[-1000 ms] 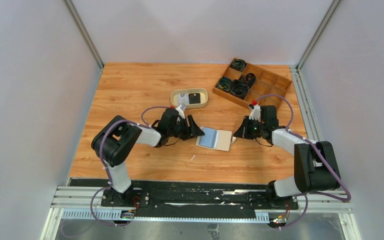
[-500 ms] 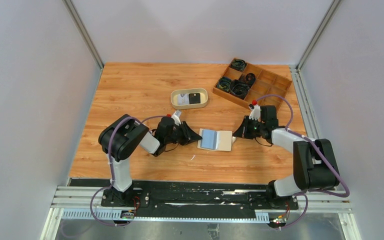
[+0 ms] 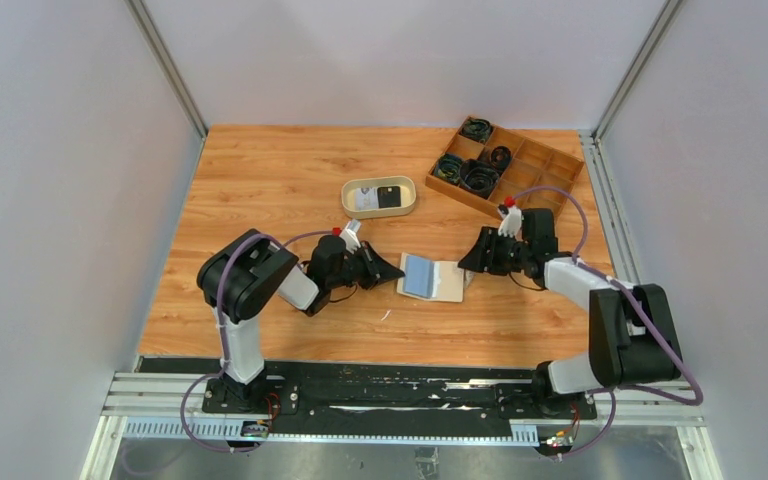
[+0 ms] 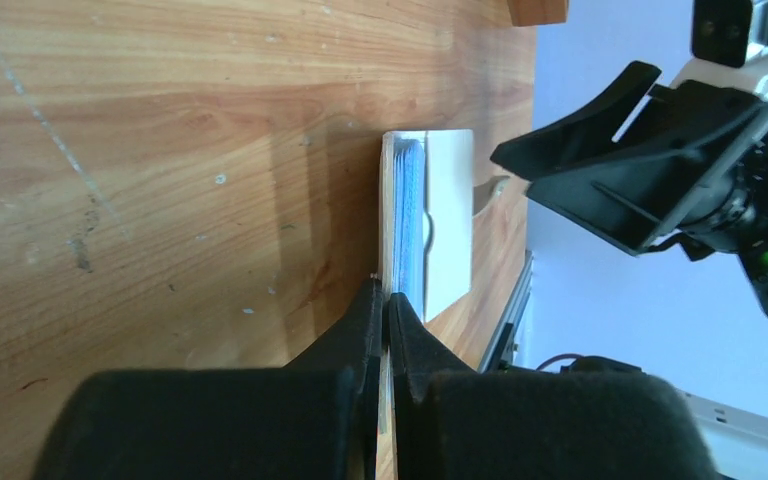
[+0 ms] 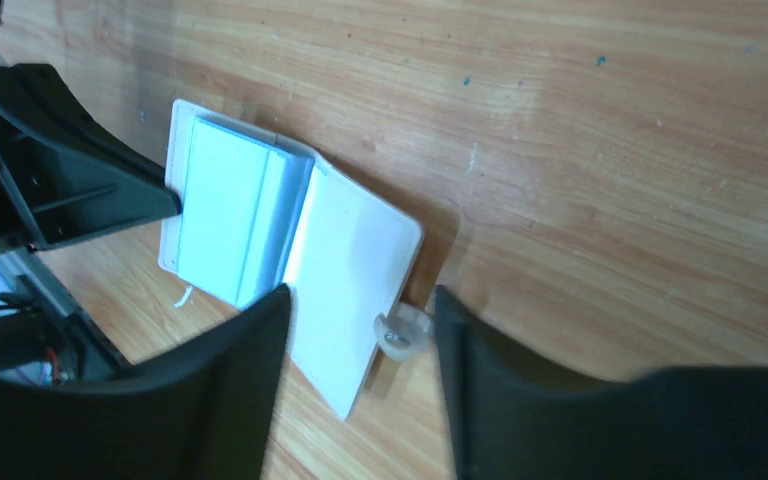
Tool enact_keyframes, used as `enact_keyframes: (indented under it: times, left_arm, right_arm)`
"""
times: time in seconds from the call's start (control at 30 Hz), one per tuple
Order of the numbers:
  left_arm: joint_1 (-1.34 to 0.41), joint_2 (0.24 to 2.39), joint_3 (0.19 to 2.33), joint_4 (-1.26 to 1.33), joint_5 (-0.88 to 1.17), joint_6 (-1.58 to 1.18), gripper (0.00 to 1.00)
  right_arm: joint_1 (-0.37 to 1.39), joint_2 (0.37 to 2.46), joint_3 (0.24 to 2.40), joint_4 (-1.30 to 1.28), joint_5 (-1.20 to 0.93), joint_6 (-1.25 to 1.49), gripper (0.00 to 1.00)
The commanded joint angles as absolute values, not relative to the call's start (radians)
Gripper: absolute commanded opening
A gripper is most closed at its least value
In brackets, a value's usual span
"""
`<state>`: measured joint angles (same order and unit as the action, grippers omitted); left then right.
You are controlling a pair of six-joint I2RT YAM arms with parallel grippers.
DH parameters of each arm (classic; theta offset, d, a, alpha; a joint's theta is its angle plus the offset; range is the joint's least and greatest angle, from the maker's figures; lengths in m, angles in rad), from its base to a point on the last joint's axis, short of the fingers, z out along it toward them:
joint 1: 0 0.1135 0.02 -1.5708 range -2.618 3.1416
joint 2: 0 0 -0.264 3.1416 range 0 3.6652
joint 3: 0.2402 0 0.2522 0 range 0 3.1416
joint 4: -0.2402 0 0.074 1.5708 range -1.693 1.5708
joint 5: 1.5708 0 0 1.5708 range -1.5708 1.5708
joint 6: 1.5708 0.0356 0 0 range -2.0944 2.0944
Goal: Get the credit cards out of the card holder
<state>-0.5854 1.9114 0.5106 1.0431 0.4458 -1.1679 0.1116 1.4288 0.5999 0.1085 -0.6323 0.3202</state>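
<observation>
The card holder (image 3: 442,280) lies open on the wooden table, beige outside, with pale blue pockets (image 5: 230,215) on its left half and a plain pale flap (image 5: 355,255) on the right. My left gripper (image 3: 398,270) is shut, its tips (image 4: 385,298) pinching the holder's left edge (image 4: 387,200). My right gripper (image 5: 362,292) is open, its fingers (image 5: 250,350) straddling the right flap's corner and the snap tab (image 5: 400,332) without touching them. Two credit cards, one white (image 3: 364,199) and one black (image 3: 390,197), lie in the oval tray. Whether the blue pockets hold a card I cannot tell.
The oval beige tray (image 3: 381,183) sits behind the holder. At the back right stands a wooden compartment box (image 3: 535,160) with black cable coils (image 3: 480,178). A small white scrap (image 3: 385,315) lies near the front.
My left gripper shut on the holder's left edge. My right gripper opened, letting go of the right flap, which now lies flatter.
</observation>
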Motion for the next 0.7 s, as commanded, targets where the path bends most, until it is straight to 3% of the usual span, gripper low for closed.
enact_keyframes:
  times: [0.0,0.07,0.13,0.67]
  left_arm:
    - [-0.592,1.846,0.517,0.985,0.435,-1.098,0.0]
    - [-0.593,1.842,0.517,0.973,0.433,-1.088,0.0]
    - [-0.596,1.849,0.52,0.973,0.433,-1.09,0.0]
    - [-0.635,1.858,0.523,0.973,0.405,-1.076,0.0]
  right_arm:
    - [0.194,1.291,0.682,0.053,-0.574,0.281,0.63]
    - [0.297,1.251,0.763,-0.064,-0.416,0.222,0.71]
    - [0.357,1.263,0.827,-0.115,-0.354,0.224,0.73]
    - [0.682,1.714,1.161,-0.305,-0.026,0.382,0.65]
